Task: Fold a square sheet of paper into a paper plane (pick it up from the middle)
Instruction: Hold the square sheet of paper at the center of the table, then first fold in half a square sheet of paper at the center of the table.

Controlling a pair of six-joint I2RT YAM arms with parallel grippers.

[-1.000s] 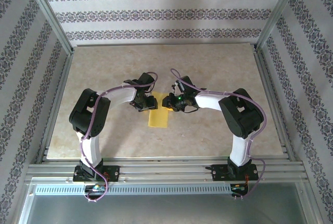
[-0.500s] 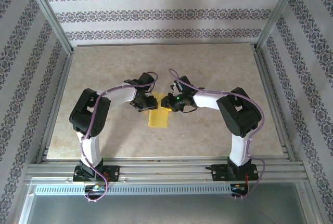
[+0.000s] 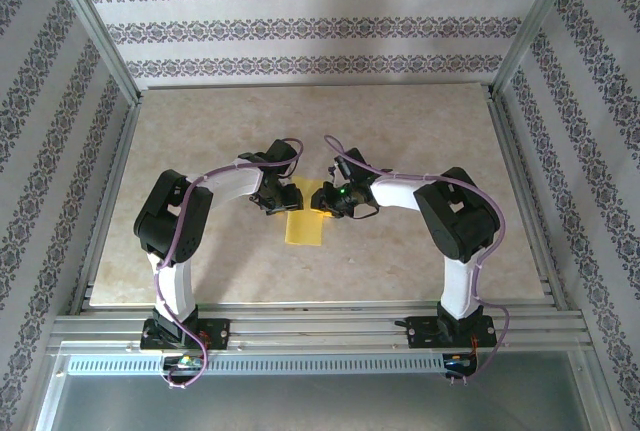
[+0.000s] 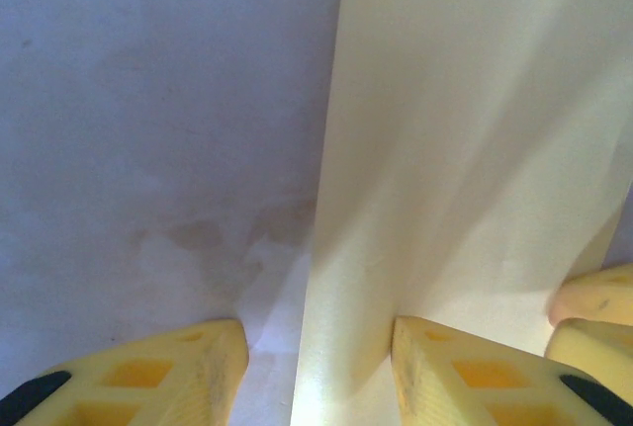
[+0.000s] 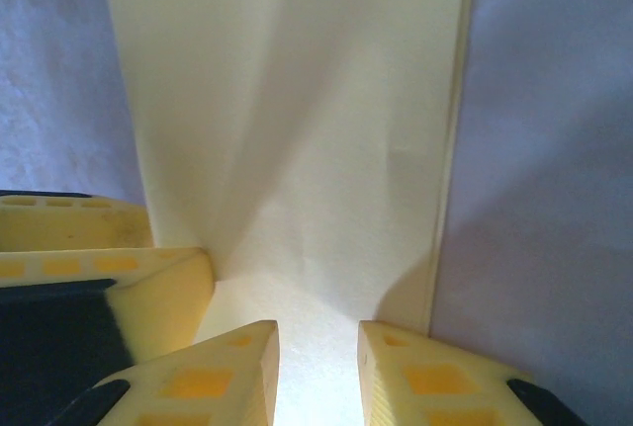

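The square sheet of paper (image 3: pixel 305 227) lies on the table as a narrow yellow folded strip, its far end under both grippers. My left gripper (image 3: pixel 283 198) is open and straddles the strip's left edge (image 4: pixel 321 248). One of its fingers (image 4: pixel 163 372) is on the bare table and the other rests on the paper (image 4: pixel 465 149). My right gripper (image 3: pixel 329 198) points down on the paper (image 5: pixel 297 129), just inside its layered right edge. Its jaws stand a narrow gap apart, with flat paper showing between the fingertips (image 5: pixel 232 367).
The marble-patterned tabletop (image 3: pixel 420 131) has free room all around the strip. Patterned walls and metal frame posts (image 3: pixel 515 46) enclose it. The two grippers nearly touch: the right gripper's fingers (image 4: pixel 598 312) show in the left wrist view.
The right gripper has edged slightly left over the paper. The left gripper and the strip have stayed put.
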